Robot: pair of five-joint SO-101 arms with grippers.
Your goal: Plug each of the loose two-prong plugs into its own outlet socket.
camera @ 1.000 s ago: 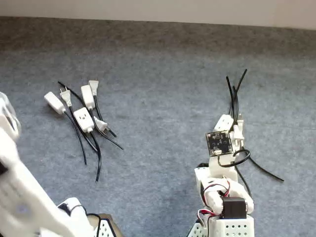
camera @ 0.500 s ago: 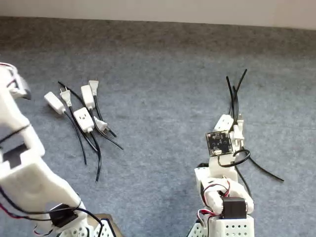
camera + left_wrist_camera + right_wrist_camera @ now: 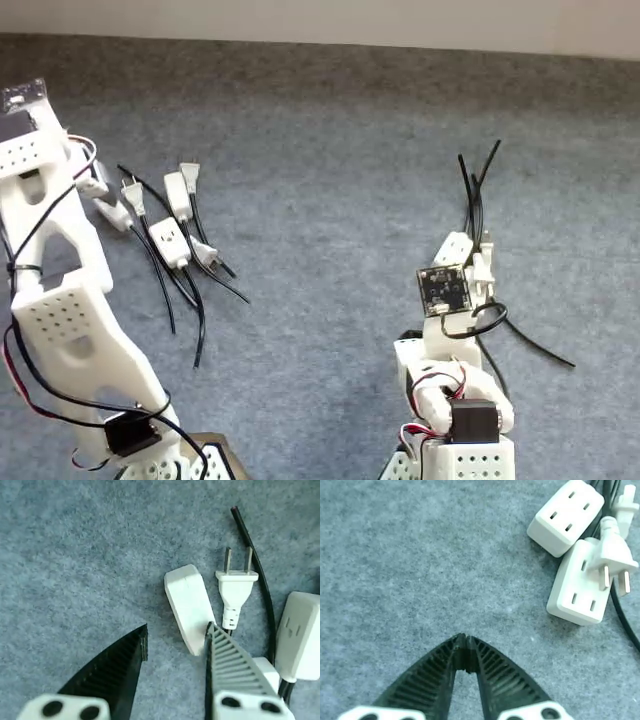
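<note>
Grey carpet (image 3: 330, 120) carries the piles; left gripper (image 3: 175, 635) now arrives over the left-edge socket (image 3: 187, 607), part open, so a pickup looks close; right gripper (image 3: 466, 642) stays pinched shut.

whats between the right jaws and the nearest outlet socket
The stretch is bare: just grey carpet lies between the shut right jaws and the outlet socket, as the right wrist view shows.

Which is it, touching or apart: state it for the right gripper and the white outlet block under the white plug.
Apart. Right wrist view: grey carpet lies between the shut right gripper and the white outlet block.
</note>
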